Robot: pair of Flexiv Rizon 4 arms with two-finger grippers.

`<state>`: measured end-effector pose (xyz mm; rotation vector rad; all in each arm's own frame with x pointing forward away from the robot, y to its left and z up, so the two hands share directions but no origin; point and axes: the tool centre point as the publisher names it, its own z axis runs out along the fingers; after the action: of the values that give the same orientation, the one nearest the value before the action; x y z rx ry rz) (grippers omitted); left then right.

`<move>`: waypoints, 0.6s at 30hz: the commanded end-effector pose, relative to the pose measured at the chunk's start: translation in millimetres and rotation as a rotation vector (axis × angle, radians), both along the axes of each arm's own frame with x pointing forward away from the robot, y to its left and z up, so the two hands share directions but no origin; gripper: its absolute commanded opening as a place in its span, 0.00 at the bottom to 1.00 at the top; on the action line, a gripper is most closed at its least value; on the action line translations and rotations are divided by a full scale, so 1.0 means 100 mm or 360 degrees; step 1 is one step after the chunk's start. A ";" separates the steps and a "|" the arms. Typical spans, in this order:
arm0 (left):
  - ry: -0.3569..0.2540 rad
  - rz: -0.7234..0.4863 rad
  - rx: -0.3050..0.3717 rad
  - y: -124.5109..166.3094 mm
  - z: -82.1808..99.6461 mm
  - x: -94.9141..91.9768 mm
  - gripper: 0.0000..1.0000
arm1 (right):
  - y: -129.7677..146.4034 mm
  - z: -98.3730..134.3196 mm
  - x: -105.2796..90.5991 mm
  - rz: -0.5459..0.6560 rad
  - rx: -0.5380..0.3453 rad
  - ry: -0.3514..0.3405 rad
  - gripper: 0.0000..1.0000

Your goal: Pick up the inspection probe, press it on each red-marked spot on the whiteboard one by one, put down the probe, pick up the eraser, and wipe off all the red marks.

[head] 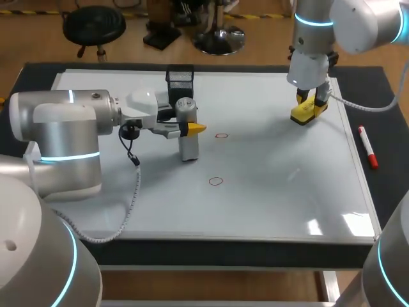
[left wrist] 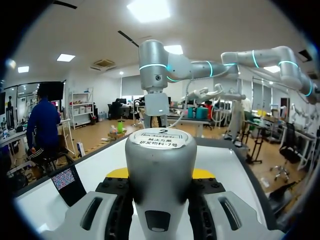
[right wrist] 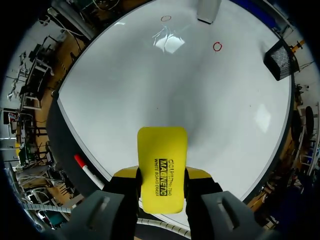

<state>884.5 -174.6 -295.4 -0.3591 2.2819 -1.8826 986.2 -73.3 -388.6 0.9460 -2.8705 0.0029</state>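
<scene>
Head: left fingers (head: 197,128) clamp the probe (head: 186,144) upright beside a red mark (head: 222,135) on the whiteboard (head: 275,192), seemingly poised to press | Left wrist: probe fills the grip | Right wrist: right fingers (right wrist: 199,176) grip the eraser (right wrist: 162,170), apparently ready for wiping.

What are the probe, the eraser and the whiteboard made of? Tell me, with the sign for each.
Inspection probe: matte grey, soft sheen; probably metal, possibly painted plastic. Eraser: smooth yellow moulded plastic shell, by its even gloss. Whiteboard: glossy white coated panel; ceiling lights mirror in it.
</scene>
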 end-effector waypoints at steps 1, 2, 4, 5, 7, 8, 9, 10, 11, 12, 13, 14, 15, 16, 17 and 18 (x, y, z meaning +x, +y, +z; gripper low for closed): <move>-0.0007 0.0007 -0.0009 0.01 -0.03 -0.03 0.00 | 0.00 0.01 0.01 0.0002 -0.0008 0.0004 0.00; -0.0008 0.0007 -0.0009 0.01 -0.03 -0.03 0.00 | 0.00 0.01 0.01 0.0002 -0.0008 0.0004 0.00; -0.0010 0.0008 -0.0008 0.02 -0.03 -0.03 0.00 | 0.00 0.01 0.01 0.0002 -0.0008 0.0004 0.00; -0.0011 0.0009 -0.0008 0.02 -0.03 -0.03 0.00 | 0.00 0.01 0.01 0.0002 -0.0008 0.0004 0.00; -0.0021 0.0015 -0.0010 0.04 0.01 -0.04 0.00 | 0.00 0.01 0.01 0.0002 -0.0008 0.0004 0.00; -0.0026 0.0018 -0.0011 0.05 0.03 -0.04 0.00 | 0.00 0.01 0.01 0.0002 -0.0008 0.0004 0.00; -0.0031 0.0022 -0.0013 0.06 0.05 -0.04 0.00 | 0.00 0.01 0.01 0.0002 -0.0008 0.0004 0.00; -0.0040 0.0029 -0.0015 0.09 0.07 -0.04 0.00 | 0.00 0.01 0.01 0.0002 -0.0008 0.0004 0.00; -0.0050 0.0035 -0.0018 0.11 0.09 -0.05 0.00 | 0.00 0.01 0.01 0.0002 -0.0008 0.0004 0.00; -0.0058 0.0041 -0.0019 0.14 0.12 -0.06 0.00 | 0.00 0.01 0.01 0.0002 -0.0008 0.0004 0.00; -0.0063 0.0043 -0.0019 0.16 0.14 -0.07 0.00 | 0.00 0.01 0.01 0.0002 -0.0008 0.0004 0.00; -0.0069 0.0049 -0.0019 0.20 0.16 -0.07 0.00 | 0.00 0.01 0.01 0.0002 -0.0008 0.0004 0.00; -0.0074 0.0058 -0.0020 0.23 0.18 -0.08 0.00 | 0.00 0.01 0.01 0.0002 -0.0008 0.0004 0.00; -0.0080 0.0064 -0.0018 0.26 0.19 -0.09 0.00 | 0.00 0.01 0.01 0.0002 -0.0008 0.0004 0.00; -0.0085 0.0074 -0.0018 0.30 0.21 -0.10 0.00 | 0.00 0.01 0.01 0.0002 -0.0008 0.0004 0.00; -0.0088 0.0086 -0.0018 0.34 0.22 -0.11 0.00 | 0.00 0.01 0.01 0.0002 -0.0008 0.0004 0.00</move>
<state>885.4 -153.8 -280.9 -0.3530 2.2218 -1.8576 986.2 -73.3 -388.6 0.9460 -2.8704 0.0029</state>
